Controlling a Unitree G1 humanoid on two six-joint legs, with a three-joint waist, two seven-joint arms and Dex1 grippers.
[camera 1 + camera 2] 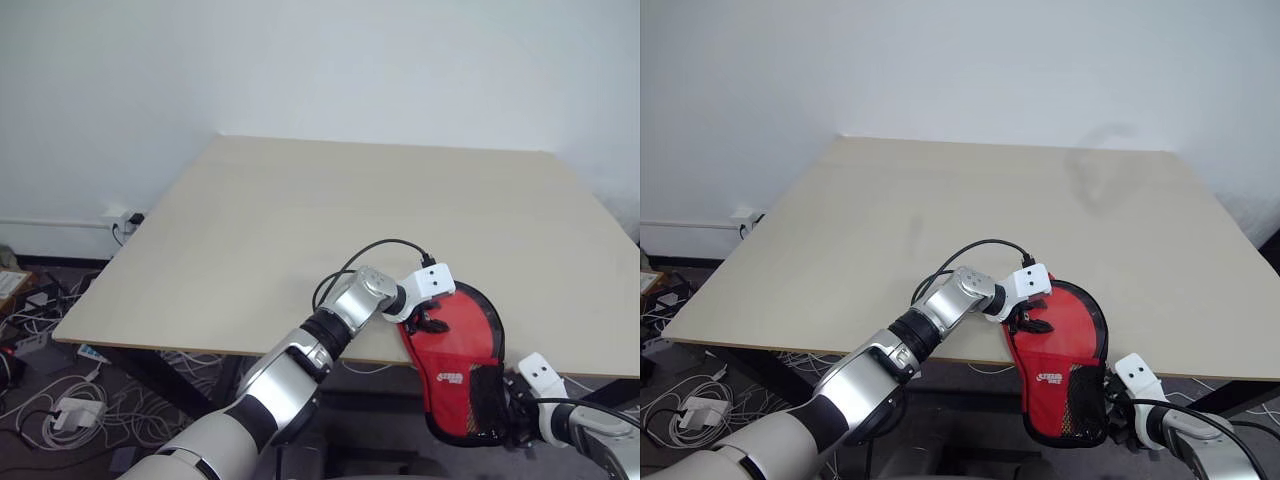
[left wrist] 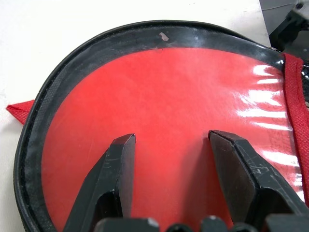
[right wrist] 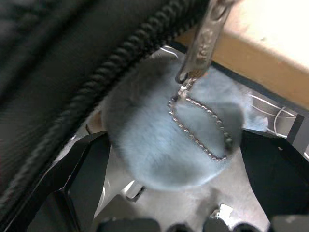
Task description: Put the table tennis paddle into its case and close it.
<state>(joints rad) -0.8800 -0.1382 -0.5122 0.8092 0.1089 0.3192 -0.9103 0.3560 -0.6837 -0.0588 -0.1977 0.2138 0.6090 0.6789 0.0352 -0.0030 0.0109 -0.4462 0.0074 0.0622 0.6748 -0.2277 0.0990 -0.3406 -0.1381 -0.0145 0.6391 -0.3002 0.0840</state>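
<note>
Red paddle case (image 1: 455, 365) overhangs the bench (image 1: 300, 220) edge, narrow end toward the robot; left fingers (image 2: 118, 179) rest parted on it, right fingers (image 3: 82, 179) released around its blue pompom (image 3: 169, 140).

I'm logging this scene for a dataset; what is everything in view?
Case: one, red with black zipper edging and a mesh patch, hanging over the table's near edge.
Pompom: one, pale blue, hanging on a bead chain from the zipper pull.
Table: one, beige, centre.
Cables: several, white, on the floor at the left.
Left gripper: one, black, fingers apart, on the case's red face.
Right gripper: one, black, open around the pompom.
</note>
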